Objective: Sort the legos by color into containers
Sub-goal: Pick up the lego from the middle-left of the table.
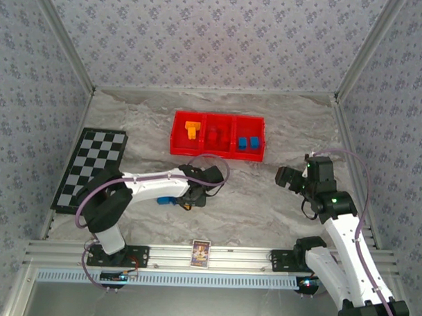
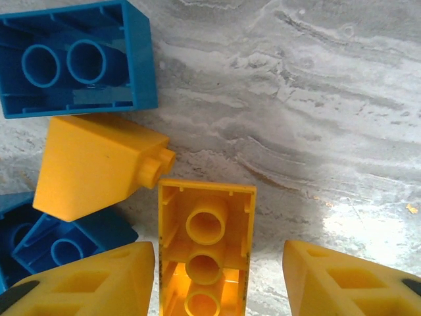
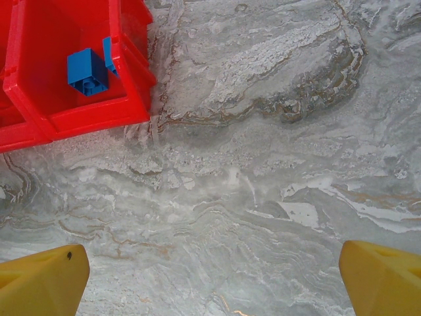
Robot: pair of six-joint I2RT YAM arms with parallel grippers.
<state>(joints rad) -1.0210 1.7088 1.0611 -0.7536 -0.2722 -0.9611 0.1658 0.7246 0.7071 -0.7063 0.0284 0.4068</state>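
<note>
Marble-look tabletop (image 1: 278, 209), flowery grey wallpaper (image 1: 201, 33) all round, checkered board (image 1: 89, 169) far left. Left gripper (image 2: 220, 266) has its fingers apart around an upside-down yellow brick (image 2: 207, 220), with blue bricks (image 2: 72, 59) and a second yellow brick (image 2: 95, 168) just beside it. Red tray (image 1: 216, 155) at the back holds sorted pieces (image 1: 247, 142): orange, red, blue, left to right. Right gripper (image 3: 214, 270) hangs spread wide over the marble by the tray's blue corner.

Red tray (image 1: 216, 155), three compartments: orange-yellow bricks (image 1: 192, 129) left, red bricks (image 1: 212, 136) middle, two blue bricks (image 1: 247, 142) right. Loose bricks (image 2: 99, 168), blue and yellow, clustered on worktop (image 1: 265, 201) near-left of tray.
</note>
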